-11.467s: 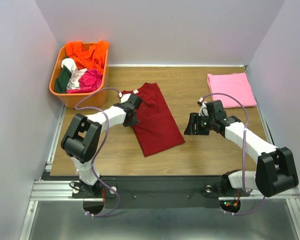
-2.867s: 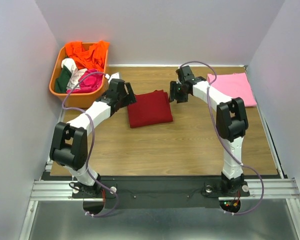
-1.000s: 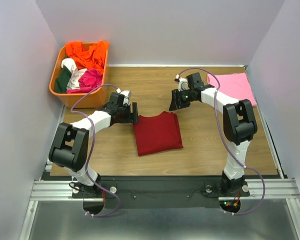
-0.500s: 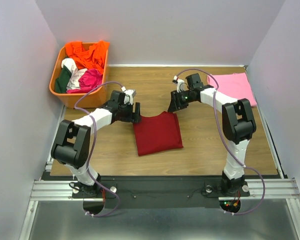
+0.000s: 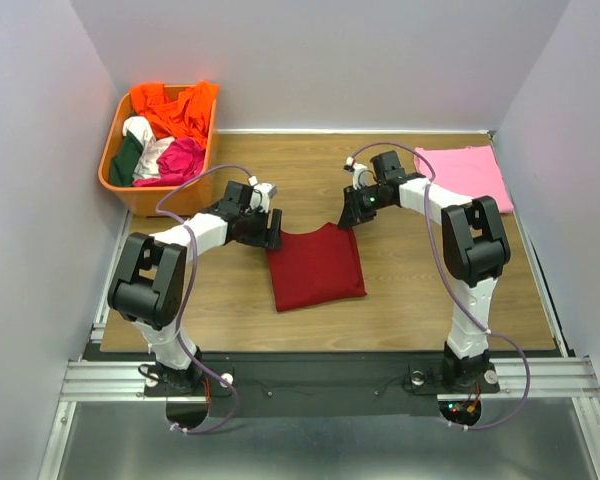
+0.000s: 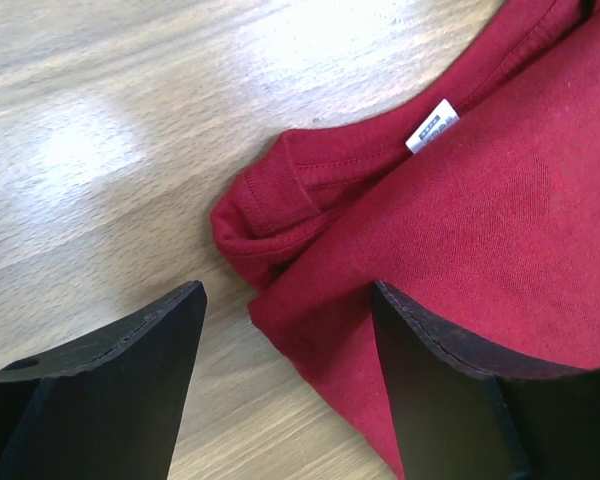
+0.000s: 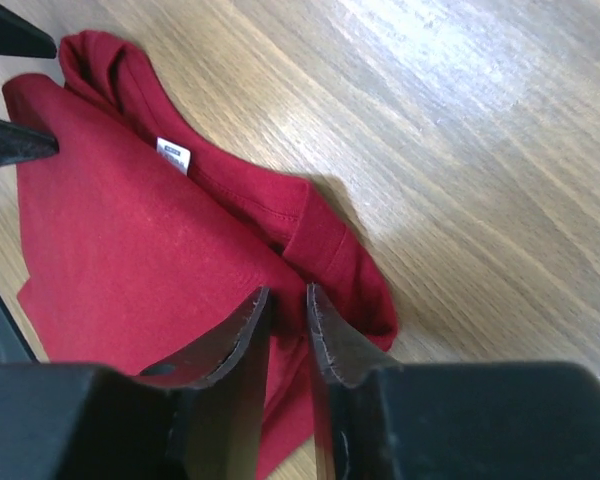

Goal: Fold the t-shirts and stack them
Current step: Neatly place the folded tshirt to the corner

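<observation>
Maroon t-shirt: collar edge between your claws, length running away from them | left claw spread | right claw nearly pressed together, you cannot tell if pinching

The folded t-shirt in the middle of the frame was a plain dark red, stitched in matching red along its hems, with a small white label carrying tiny dark print. The other t-shirt, at the upper right, was a plain light pink. The basket at the upper left was orange, and the clothes heaped in it were orange, white, dark green and magenta. The table was light brown with wood grain. The left arm and the right arm were white with black joints, trailing purple cables.
</observation>
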Action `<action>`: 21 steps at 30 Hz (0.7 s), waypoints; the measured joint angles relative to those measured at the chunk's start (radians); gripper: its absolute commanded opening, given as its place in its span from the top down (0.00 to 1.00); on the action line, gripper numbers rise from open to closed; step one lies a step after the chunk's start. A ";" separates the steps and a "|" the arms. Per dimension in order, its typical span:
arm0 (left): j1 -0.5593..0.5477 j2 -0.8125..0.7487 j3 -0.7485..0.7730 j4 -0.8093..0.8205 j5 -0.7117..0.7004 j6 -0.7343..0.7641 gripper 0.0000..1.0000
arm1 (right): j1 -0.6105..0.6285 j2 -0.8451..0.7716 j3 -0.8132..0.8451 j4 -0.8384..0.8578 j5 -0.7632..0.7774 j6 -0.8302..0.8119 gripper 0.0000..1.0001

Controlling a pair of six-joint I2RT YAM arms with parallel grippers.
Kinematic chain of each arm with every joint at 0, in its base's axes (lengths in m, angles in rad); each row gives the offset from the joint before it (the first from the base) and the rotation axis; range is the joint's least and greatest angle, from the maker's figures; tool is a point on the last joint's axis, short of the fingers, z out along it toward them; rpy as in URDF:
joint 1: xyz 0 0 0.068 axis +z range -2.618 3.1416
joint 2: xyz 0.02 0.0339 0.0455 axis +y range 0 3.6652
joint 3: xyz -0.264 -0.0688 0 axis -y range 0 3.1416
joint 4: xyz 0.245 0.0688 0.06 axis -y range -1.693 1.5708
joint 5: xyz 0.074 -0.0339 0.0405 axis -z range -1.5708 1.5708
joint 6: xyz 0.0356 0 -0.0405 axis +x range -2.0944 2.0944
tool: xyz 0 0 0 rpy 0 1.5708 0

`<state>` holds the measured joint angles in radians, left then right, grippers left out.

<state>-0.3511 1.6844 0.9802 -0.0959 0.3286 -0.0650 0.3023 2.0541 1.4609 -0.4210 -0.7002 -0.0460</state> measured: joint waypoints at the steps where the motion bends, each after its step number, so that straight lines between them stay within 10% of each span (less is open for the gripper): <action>1: 0.000 0.003 0.002 -0.002 0.005 0.003 0.27 | 0.000 0.000 -0.003 0.000 -0.001 -0.003 0.81; 14: 0.000 0.034 0.029 -0.037 0.049 0.034 0.81 | 0.000 0.000 -0.005 -0.002 -0.005 -0.003 0.93; 21: -0.001 0.034 0.037 -0.053 0.056 0.042 0.89 | 0.000 -0.003 -0.006 -0.002 -0.005 -0.003 0.99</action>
<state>-0.3519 1.7180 1.0168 -0.1493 0.3843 -0.0227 0.3023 2.0514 1.4551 -0.4229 -0.7055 -0.0486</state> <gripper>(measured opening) 0.165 0.057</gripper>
